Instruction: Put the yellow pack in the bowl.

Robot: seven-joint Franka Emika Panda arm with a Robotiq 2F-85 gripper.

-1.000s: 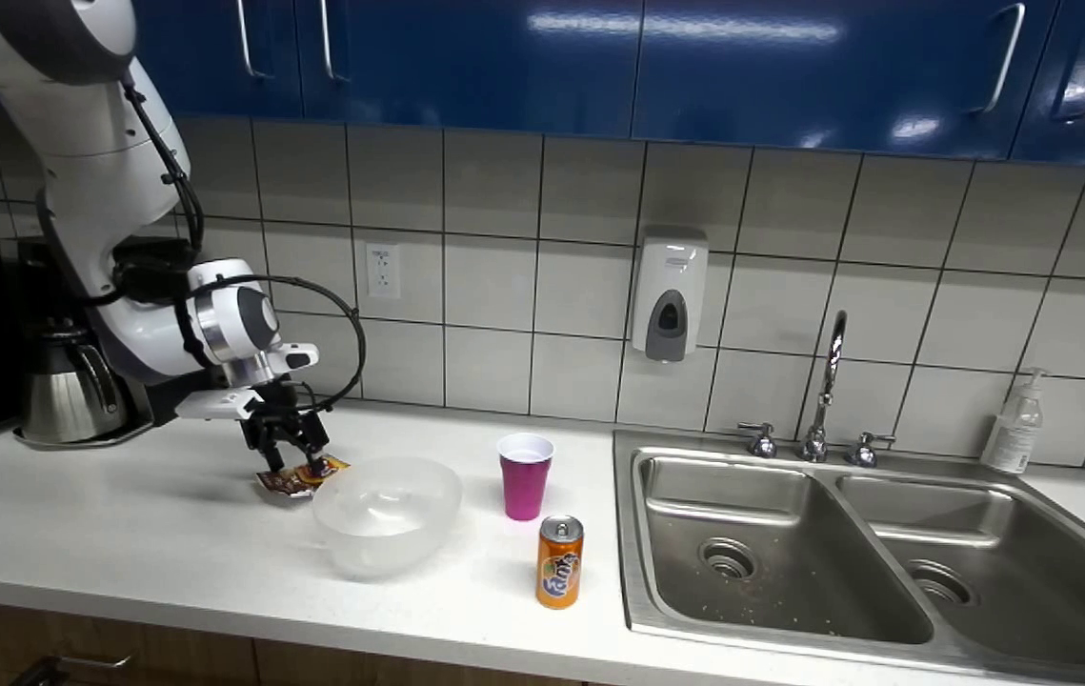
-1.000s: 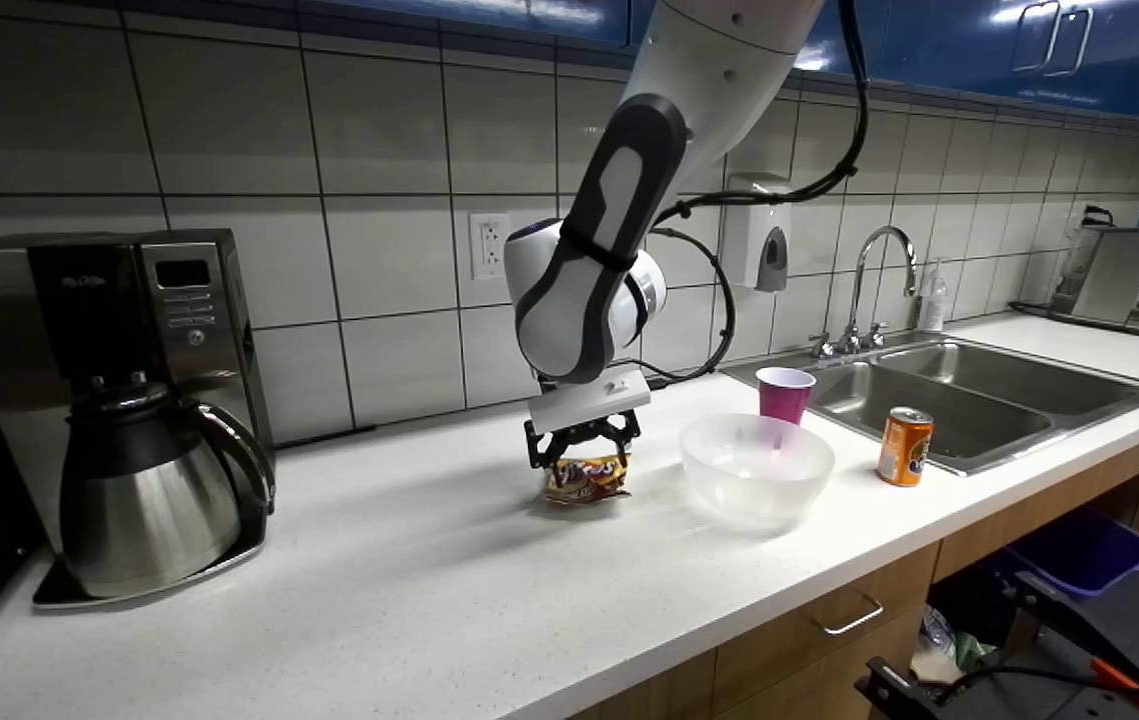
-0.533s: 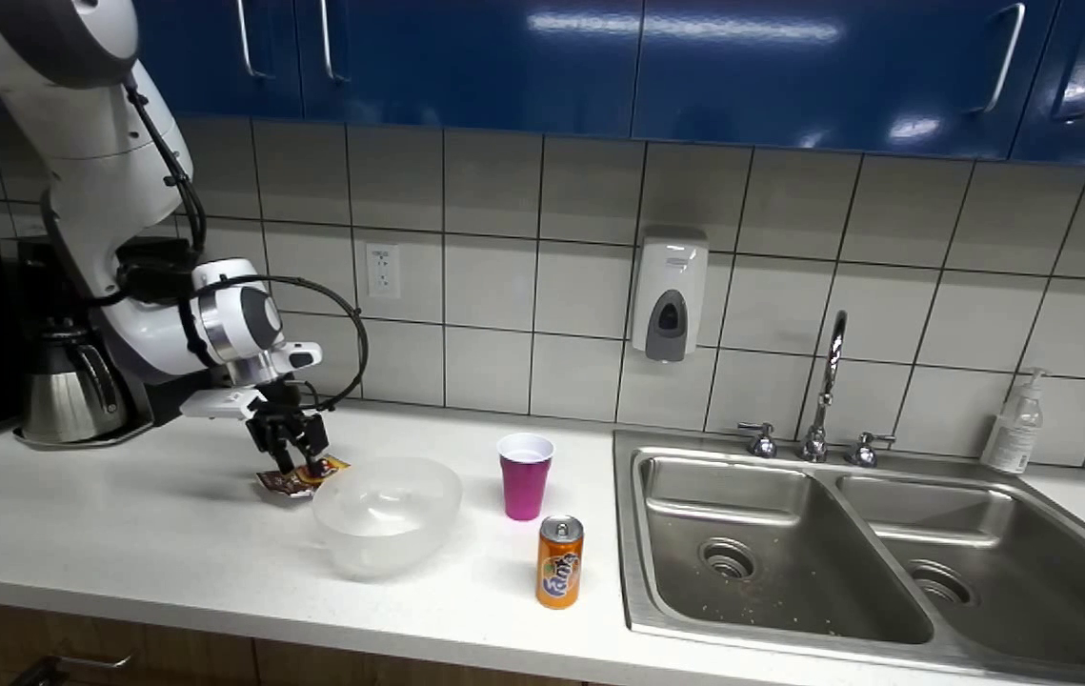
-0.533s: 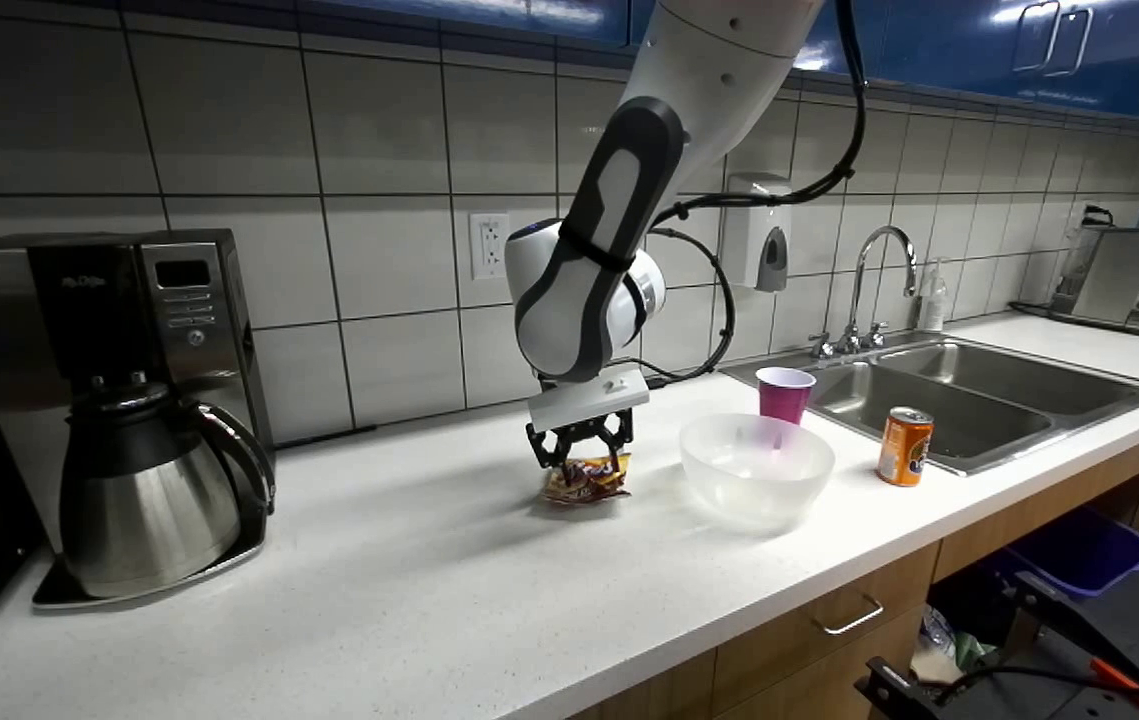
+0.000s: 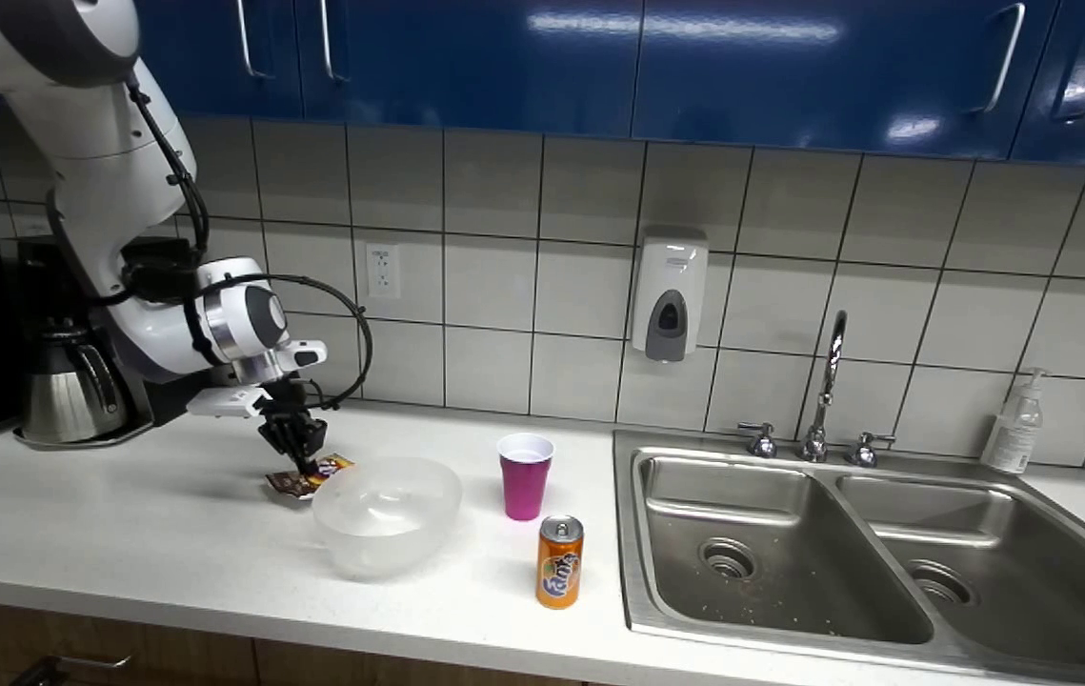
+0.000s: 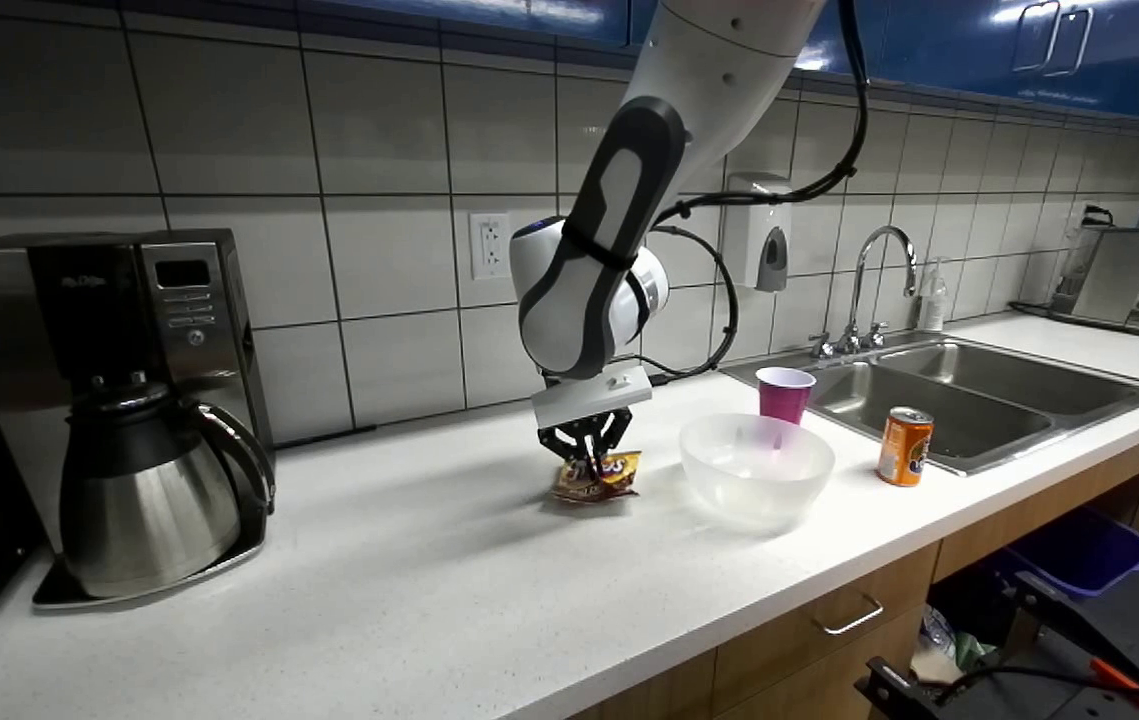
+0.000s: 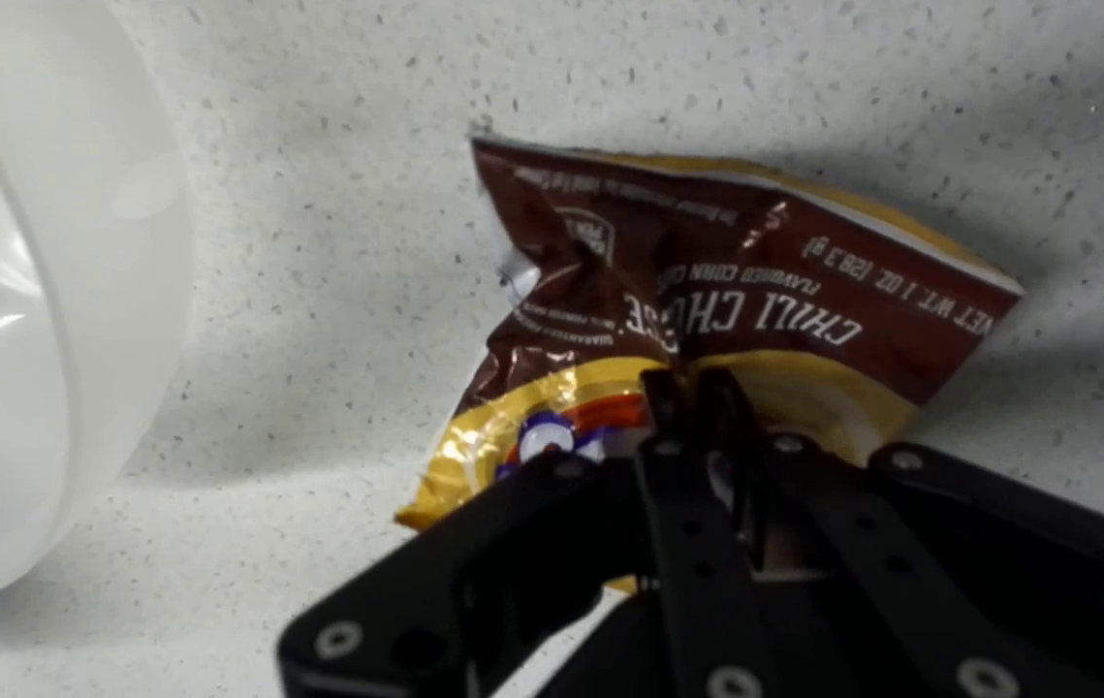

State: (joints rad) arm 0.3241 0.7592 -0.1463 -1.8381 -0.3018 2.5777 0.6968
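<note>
Gripper (image 7: 690, 390): drew its jaws together since half a second before, from a loose straddle to a narrow pinch, and held the yellow pack (image 7: 755, 320) with a crease of wrapper between its tips; both had shifted slightly toward the sink (image 5: 634, 534).
Yellow pack: was outside the bowl (image 6: 749, 490), nearer the back edge of the counter (image 6: 379, 580) than the bowl was, its brown and yellow printed face turned up and crumpled at the pinch. How fully it bore on the surface could not be told.
Bowl: stood upright just beside the pack, apart from it by a strip of counter in the wrist view, and closer to the front edge.
Pink cup (image 5: 525, 486): stood upright between the bowl and the sink, farther from the front edge than the bowl.
Orange can (image 5: 559, 572): stood upright near the sink's rim, close to the front edge.
Sink: was set in from near the back edge to near the front edge, two basins wide, with a tap (image 5: 814, 446) at the back.
Soap bottle (image 5: 1015, 433): stood at the back edge, just beside the sink's back corner.
Coffee maker (image 6: 199, 355): stood toward the back edge at the opposite end of the counter.
</note>
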